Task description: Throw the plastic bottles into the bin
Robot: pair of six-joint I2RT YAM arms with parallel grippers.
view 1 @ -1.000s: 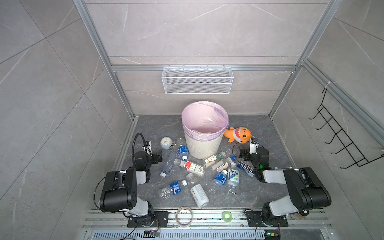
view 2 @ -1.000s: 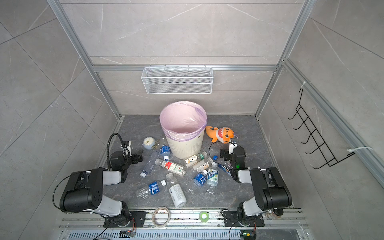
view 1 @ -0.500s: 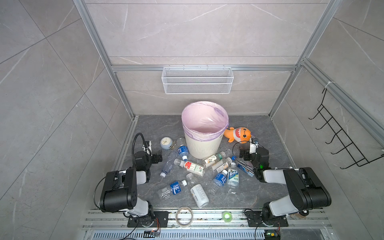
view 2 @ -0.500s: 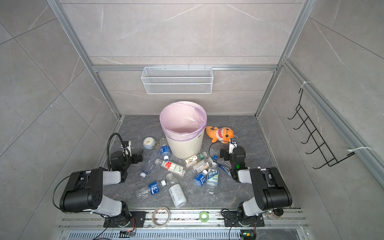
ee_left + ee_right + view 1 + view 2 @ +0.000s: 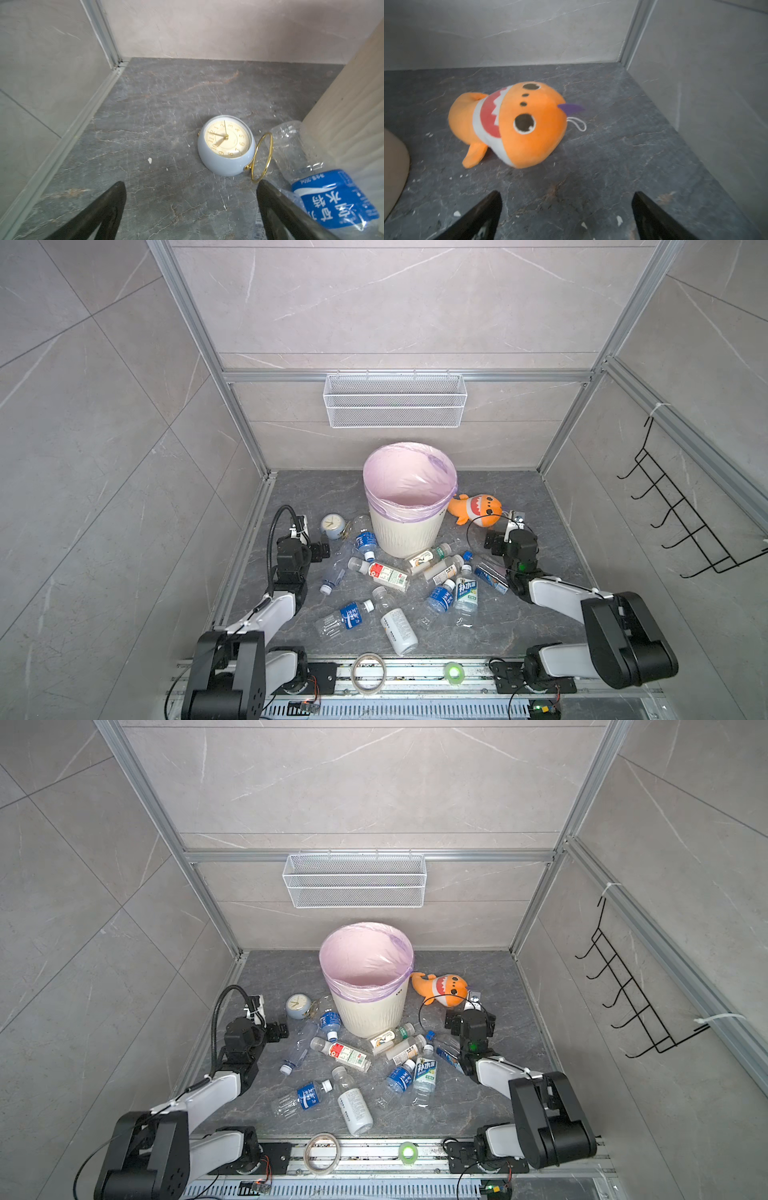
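About a dozen small clear and milky-white plastic bottles with white caps lie scattered on the dark grey stone-patterned desk. Most form a loose heap in front of the round cream-white ribbed bin, which stands upright toward the back, lined with a pale pink-lilac bag. Every bottle in view lies on the desk outside it. The left fingers are spread wide and grip nothing. They sit low at the left of the heap, with a round pale-blue clock with a gold ring stand ahead of them and a clear blue-labelled bottle just beside one fingertip, close by the bin's wall. The right fingers are equally wide apart and empty, low over the desk at the right of the heap. They face an orange plush shark that lies beside the bin, apart from the fingertips. A white wire mesh basket hangs on the back wall above.
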